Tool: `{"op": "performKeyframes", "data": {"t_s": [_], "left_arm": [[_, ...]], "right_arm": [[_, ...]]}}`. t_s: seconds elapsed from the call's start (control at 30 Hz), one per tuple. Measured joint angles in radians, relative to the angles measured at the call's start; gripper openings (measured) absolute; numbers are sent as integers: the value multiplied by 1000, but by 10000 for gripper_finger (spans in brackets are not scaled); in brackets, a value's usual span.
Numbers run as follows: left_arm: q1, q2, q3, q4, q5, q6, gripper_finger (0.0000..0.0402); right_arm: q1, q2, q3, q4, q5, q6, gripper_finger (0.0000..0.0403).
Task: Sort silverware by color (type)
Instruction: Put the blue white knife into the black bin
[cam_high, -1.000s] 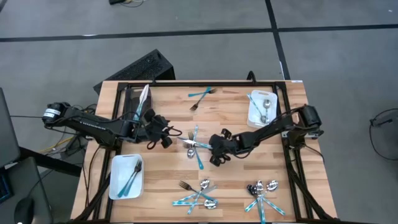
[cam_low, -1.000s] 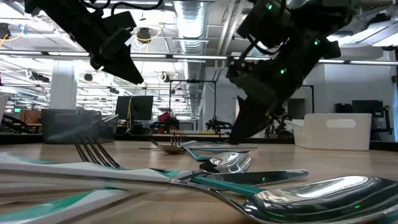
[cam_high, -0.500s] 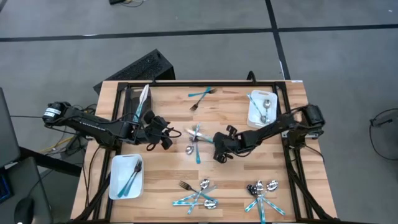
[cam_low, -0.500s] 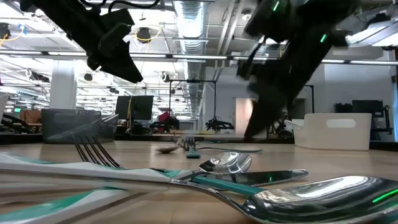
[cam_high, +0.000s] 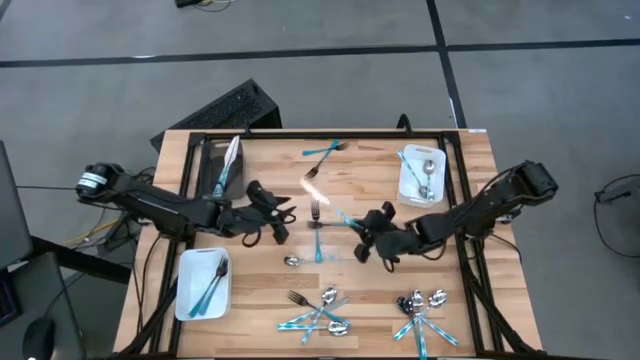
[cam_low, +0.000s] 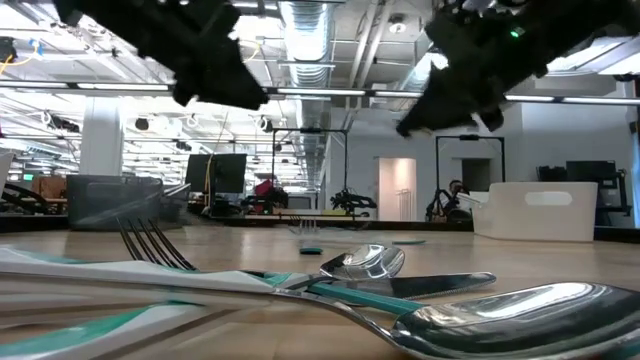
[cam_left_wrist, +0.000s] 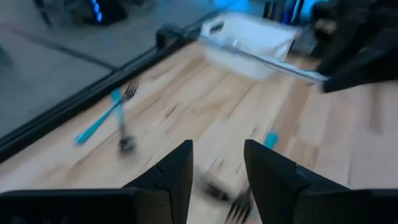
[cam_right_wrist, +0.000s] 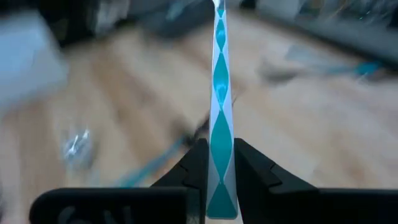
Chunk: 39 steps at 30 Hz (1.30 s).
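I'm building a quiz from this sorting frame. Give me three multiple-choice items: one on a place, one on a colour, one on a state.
1. In the high view, where on the table is the white bin nearer the left arm?
A. lower left corner
B. upper left corner
C. centre

2. What colour is the handle held in the right gripper?
A. plain silver
B. teal with white
C. black

3. How is the left gripper?
A. shut on a fork
B. shut on a spoon
C. open, holding nothing

Answers:
1 A: the white bin sits at the table's lower left corner.
2 B: the right wrist view shows the teal-and-white handle clamped in the right gripper.
3 C: the fingers of the left gripper stand apart with nothing held between them.
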Motion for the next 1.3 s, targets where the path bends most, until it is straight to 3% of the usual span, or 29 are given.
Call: {"op": "performKeyframes", "data": {"t_s": [0.1,0.23,0.5,0.87,0.97,1.13,1.3], "left_arm": [[10,86,0,198,43,67,130],[17,206,0,477,148,176,135],[46,320,0,833,176,233,152],[110,321,2,835,236,177,149],[110,320,2,840,234,180,119],[109,319,5,845,254,181,28],[108,317,6,846,281,204,15]], "right_arm": [[18,17,-35,209,136,-34,76],[40,99,-44,476,192,-155,76],[63,260,-34,722,311,-328,76],[61,393,100,755,369,-540,76],[61,415,135,753,401,-588,76],[68,418,144,746,467,-622,76],[67,418,144,746,458,-621,87]]}}
